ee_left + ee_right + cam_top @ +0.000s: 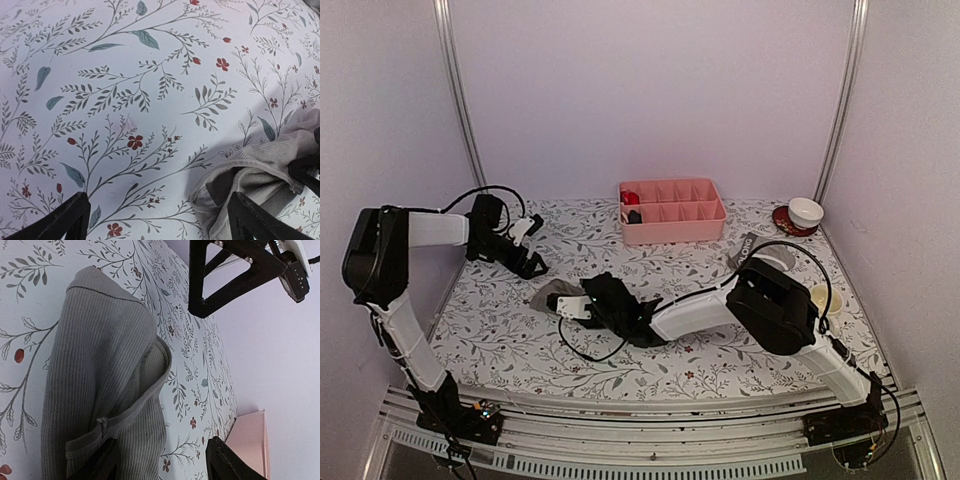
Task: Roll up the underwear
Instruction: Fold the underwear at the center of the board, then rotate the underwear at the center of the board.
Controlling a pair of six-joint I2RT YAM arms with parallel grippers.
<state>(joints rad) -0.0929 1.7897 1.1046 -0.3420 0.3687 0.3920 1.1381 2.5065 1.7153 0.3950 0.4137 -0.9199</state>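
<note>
The grey ribbed briefs (548,293) with a pale waistband lie bunched on the flowered table left of centre. In the right wrist view the briefs (100,370) fill the left half. My right gripper (160,465) stands open over their near edge, one finger (95,465) above the cloth and the other above the bare table. From above, the right gripper (568,304) reaches in from the right. My left gripper (530,262) hovers open to the upper left, apart from the cloth. Between the left gripper's (165,220) fingers is bare table, with the briefs (270,170) at right. A second grey garment (745,248) with a lettered band lies behind the right arm.
A pink divided tray (672,232) stands at the back centre, its corner (250,440) showing in the right wrist view. A white bowl (806,211) on a red saucer sits back right, and a yellow cup (823,298) is near the right edge.
</note>
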